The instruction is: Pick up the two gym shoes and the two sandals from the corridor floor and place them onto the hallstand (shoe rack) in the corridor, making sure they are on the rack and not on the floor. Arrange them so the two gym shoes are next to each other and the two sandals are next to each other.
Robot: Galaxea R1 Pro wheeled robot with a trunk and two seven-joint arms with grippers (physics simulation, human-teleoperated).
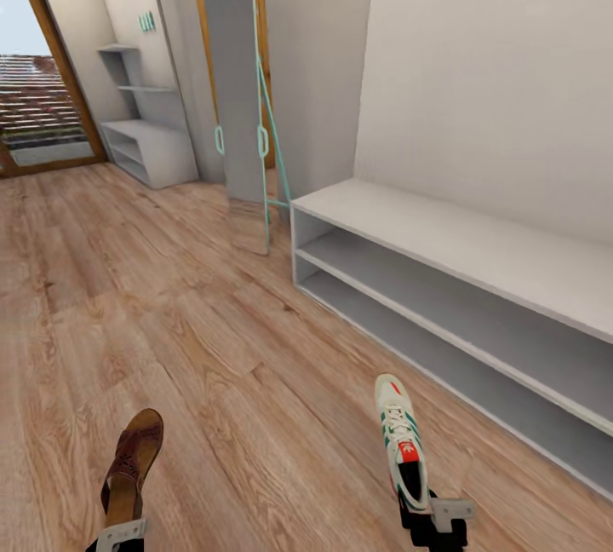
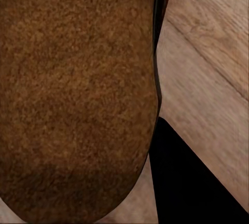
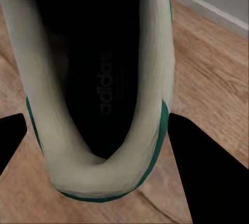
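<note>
A sandal (image 1: pixel 132 467) is carried at seven o'clock in the head view, heel end toward the left gripper (image 1: pixel 119 533), toe pointing away to twelve. The gripper's fingers are closed on the heel end, as far as can be judged; the exact pinch is cut off by the frame edge. In the left wrist view the tan footbed (image 2: pixel 78 94) is seen very close, with one dark finger (image 2: pixel 192 182) beside it and the corridor floor (image 2: pixel 207 68) beyond. The sandal is judged light, flat and somewhat flexible; a hold across the heel edge is thought adequate, though the toe may droop or swing.

The hallstand (image 1: pixel 145 147) is seen far off at eleven o'clock, pale grey, with staggered upper shelves, near the glazed door. A standing mirror (image 1: pixel 238 109) leans at twelve.

A gym shoe (image 1: pixel 400 441) is held at five o'clock by the right gripper (image 1: pixel 438 518), heel toward the gripper, toe to twelve. In the right wrist view the heel collar (image 3: pixel 98 177) is seen with dark fingers (image 3: pixel 212 177) on either side; the grip is judged closed on the heel, though contact is not plainly shown. The trainer is judged bulkier, light, with a soft collar that yields; a hold at the stiffer heel counter is preferred.

A white low shelf unit (image 1: pixel 477 279) stands at three o'clock; it is not the target.
</note>
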